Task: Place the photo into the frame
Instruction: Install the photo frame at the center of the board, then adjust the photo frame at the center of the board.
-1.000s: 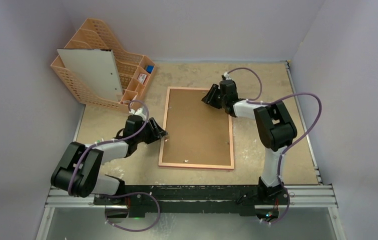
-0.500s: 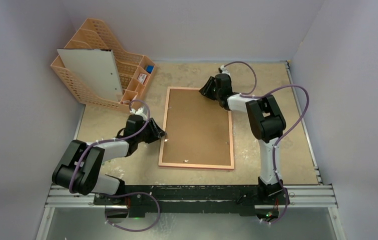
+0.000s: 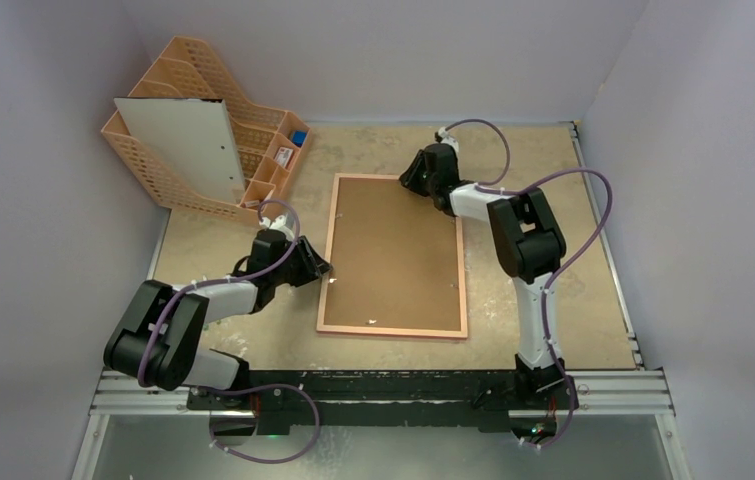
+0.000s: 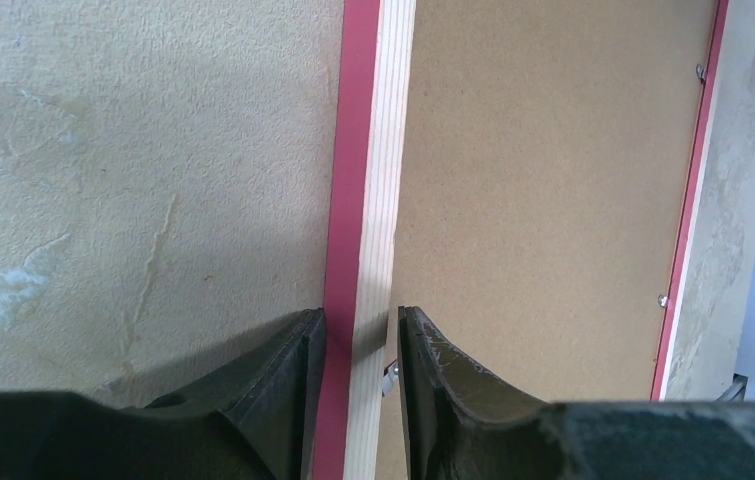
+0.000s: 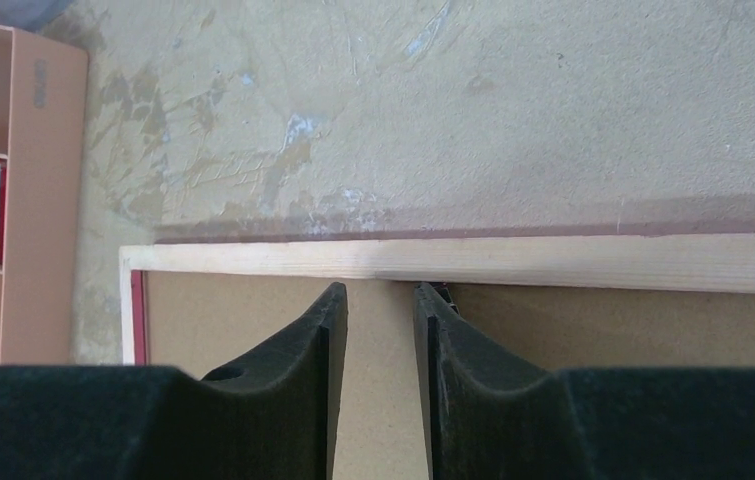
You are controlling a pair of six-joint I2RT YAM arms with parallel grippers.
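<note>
The frame (image 3: 393,331) lies face down in the middle of the bench (image 3: 373,150), pale wood reverse up, with the brown backing board (image 3: 393,255) seated inside it. So I judge this the opening step: the back has to come out before any print can go in.

No blue print shows anywhere. A pale sheet (image 3: 188,150) leans on the orange organiser (image 3: 138,165) well off the frame's far left corner (whether that is the photo's blank back, I cannot tell).

The left pincer (image 4: 361,318) straddles the frame's left rail – one finger against the pink outer face, the other on the inner edge over the board – and looks clamped on it, steadying the frame.

The right pincer (image 5: 380,295) hovers over the board just inside the frame's far rail, its fingers parted by a narrow gap and grasping nothing I can see. A small dark fitting sits under the rail by one tip.

Next, I reckon, that fitting must be worked free – a fine, square approach, with the left side letting go of the rail.
</note>
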